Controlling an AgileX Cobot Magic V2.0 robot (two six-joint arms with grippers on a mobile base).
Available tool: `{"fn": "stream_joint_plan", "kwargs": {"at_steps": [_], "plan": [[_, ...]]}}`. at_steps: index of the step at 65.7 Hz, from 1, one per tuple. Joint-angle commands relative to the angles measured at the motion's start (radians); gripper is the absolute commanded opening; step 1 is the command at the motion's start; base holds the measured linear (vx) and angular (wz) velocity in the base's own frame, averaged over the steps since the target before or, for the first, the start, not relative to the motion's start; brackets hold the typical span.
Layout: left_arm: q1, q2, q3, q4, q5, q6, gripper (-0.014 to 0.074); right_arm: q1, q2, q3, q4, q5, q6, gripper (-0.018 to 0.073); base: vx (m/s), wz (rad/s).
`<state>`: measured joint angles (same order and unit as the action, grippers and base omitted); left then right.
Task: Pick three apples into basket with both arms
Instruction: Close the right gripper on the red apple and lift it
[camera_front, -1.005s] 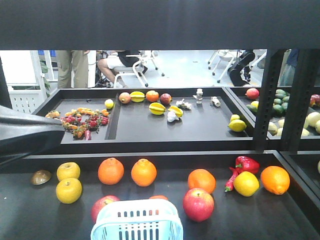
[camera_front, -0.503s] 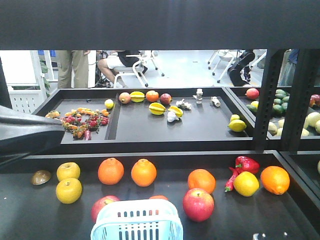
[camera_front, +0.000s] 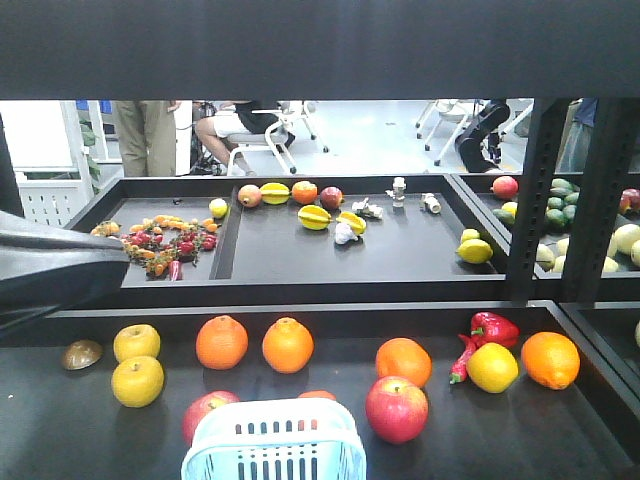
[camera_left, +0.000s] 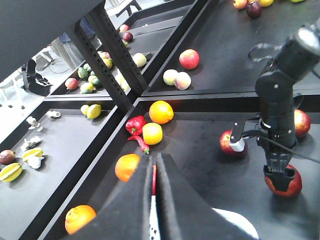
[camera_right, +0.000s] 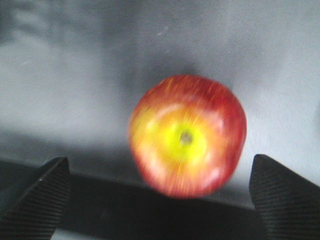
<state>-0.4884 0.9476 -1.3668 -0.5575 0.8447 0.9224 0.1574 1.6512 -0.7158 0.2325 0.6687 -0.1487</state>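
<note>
- Gaping wide, your right gripper (camera_right: 160, 200) hangs straight over an apple (camera_right: 187, 136), with its fingertips (camera_right: 35, 200) well apart and touching nothing.
- That wrist view is blurred, and the apple sits off-centre between the fingers. If you close now, one finger could strike first and send the glossy fruit rolling across the dark shelf (camera_left: 200, 150).
- A second apple (camera_left: 227, 142) and a third apple (camera_left: 301, 122) lie near the right arm (camera_left: 275, 100), so a careless lift could clip either one.
- Your left gripper (camera_left: 152, 200) is pinched narrow and empty. It points toward a red apple and the basket.
- The basket (camera_front: 275, 440) waits at the near edge; whether it holds anything, you cannot tell.
</note>
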Motion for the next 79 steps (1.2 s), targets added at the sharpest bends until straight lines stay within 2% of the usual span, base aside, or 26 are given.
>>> {"fn": "stream_joint_plan", "kwargs": {"at_steps": [1, 22, 34, 43, 60, 67, 79], "plan": [[-0.005, -0.007, -0.027, -0.031, -0.060, -0.010, -0.0008, -0.003, -0.004, -0.032, 0.000, -0.016, 0.005, 0.0707, 0.00, 0.00], [-0.005, -0.007, -0.027, -0.031, -0.060, -0.010, -0.0008, -0.003, 0.107, -0.082, -0.062, -0.019, 0.061, 0.0704, 0.00, 0.00], [-0.005, -0.007, -0.027, -0.031, -0.060, -0.010, -0.0008, -0.003, 0.161, -0.082, -0.064, -0.008, 0.060, 0.0685, 0.00, 0.00], [-0.005, -0.007, -0.027, -0.031, -0.060, -0.010, -0.0008, -0.003, 0.167, -0.082, -0.063, 0.001, 0.060, 0.0623, 0.00, 0.00], [-0.005, -0.007, -0.027, -0.031, -0.060, -0.010, -0.0008, 0.001, 0.167, -0.082, -0.048, -0.009, 0.060, 0.0433, 0.00, 0.00], [-0.005, -0.007, -0.027, -0.031, -0.060, -0.010, -0.0008, 0.001, 0.167, -0.082, -0.048, -0.009, 0.057, 0.0402, 0.00, 0.00], [-0.005, -0.007, -0.027, -0.031, -0.060, -0.010, -0.0008, 0.001, 0.118, -0.082, -0.048, -0.008, 0.045, 0.0401, 0.00, 0.00]]}}
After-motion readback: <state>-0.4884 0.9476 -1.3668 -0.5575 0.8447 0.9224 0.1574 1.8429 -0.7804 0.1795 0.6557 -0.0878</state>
